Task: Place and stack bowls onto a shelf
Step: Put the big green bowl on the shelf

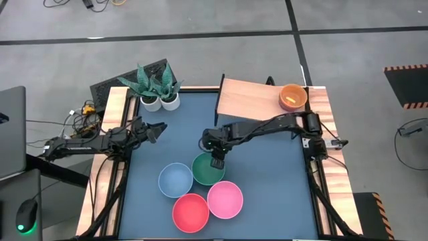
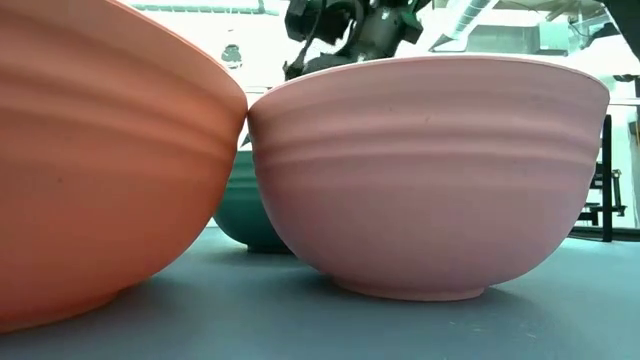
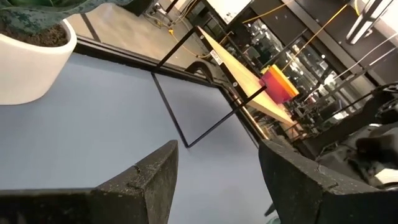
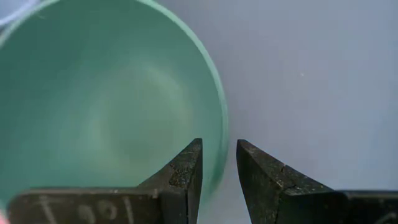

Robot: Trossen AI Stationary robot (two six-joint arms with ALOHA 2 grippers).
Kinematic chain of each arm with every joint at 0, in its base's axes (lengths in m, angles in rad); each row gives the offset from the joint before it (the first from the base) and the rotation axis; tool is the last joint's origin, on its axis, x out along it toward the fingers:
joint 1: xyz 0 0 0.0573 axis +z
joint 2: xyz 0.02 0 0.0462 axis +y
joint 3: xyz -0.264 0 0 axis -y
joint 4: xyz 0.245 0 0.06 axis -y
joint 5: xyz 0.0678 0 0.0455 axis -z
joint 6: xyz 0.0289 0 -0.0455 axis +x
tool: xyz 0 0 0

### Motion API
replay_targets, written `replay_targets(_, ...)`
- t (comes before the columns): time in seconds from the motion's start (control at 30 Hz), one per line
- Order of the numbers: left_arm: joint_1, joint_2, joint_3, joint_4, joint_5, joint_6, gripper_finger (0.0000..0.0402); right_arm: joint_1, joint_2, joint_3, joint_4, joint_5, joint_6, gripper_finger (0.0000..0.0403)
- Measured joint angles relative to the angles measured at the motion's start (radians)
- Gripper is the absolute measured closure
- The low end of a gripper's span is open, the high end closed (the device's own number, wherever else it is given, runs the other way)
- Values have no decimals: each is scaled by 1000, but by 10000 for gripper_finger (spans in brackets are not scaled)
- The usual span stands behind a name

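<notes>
Left claw [image 1: 159, 131] hovered open over the tabletop [image 1: 267, 174] at its left side, beside the white plant pots [image 1: 160, 102], holding nothing; blue bowl [image 1: 175, 180] sat left of the dark green bowl [image 1: 207, 169], touching it; red bowl [image 1: 190, 212] and pink bowl [image 1: 225, 199] lay in front, side by side; right claw [image 1: 217, 161] was down at the green bowl's rim [image 4: 219, 118], fingers [image 4: 186, 168] slightly parted, one inside the rim and one outside, not yet clamped; shelf [image 1: 251, 100] stood at the back right, an orange bowl [image 1: 293, 96] on its right end.
</notes>
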Motion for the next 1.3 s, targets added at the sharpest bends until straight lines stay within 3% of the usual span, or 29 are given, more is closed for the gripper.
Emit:
replay_targets(0.2, 0, 18, 0, 1, -4, -2, 193, 4, 30, -1, -45, 1, 3, 290)
replay_targets(0.37, 0, 36, 0, 3, -6, -2, 193, 5, 9, 15, -85, 34, 16, 374)
replay_targets(0.6, 0, 60, 0, 1, -4, -12, 193, -29, 7, 100, -214, 39, 9, 378)
replay_targets(0.73, 0, 69, 0, 1, -5, -26, 193, -76, 8, 224, -321, 39, -50, 378)
replay_targets(1.1, 0, 70, 0, 1, 0, -55, 193, -334, 6, 701, -748, 58, -165, 378)
replay_targets(1.3, 0, 70, 0, 1, 0, -55, 193, -539, 4, 776, -806, 61, -163, 378)
